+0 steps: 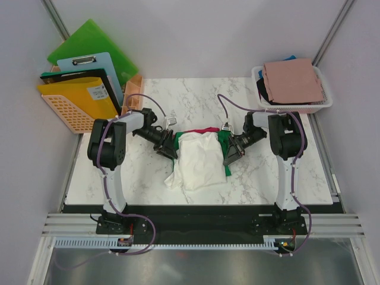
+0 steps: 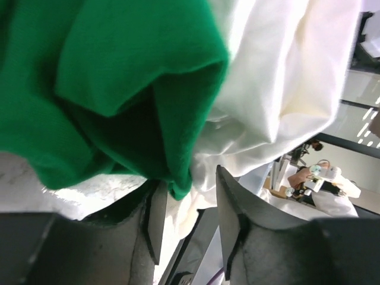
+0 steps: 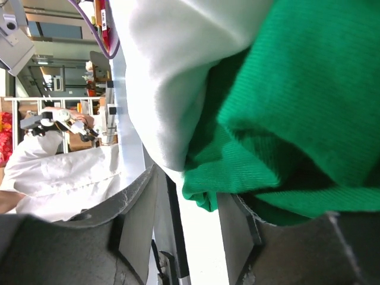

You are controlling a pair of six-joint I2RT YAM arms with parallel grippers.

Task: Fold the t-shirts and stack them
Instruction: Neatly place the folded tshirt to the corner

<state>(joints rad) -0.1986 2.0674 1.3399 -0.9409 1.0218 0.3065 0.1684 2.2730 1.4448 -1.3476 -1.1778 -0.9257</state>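
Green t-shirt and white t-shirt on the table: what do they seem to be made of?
Green t-shirt: knit cloth, probably cotton jersey; matte, with fine ribbed lines in the right wrist view, and it folds softly.
White t-shirt: soft, smooth cloth, likely a similar jersey; matte, with rounded creases, but the weave is too fine to tell.

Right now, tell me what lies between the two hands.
The cream-white t-shirt, heaped over a green t-shirt, fills the stretch between the left hand and right hand; the top external view shows it.
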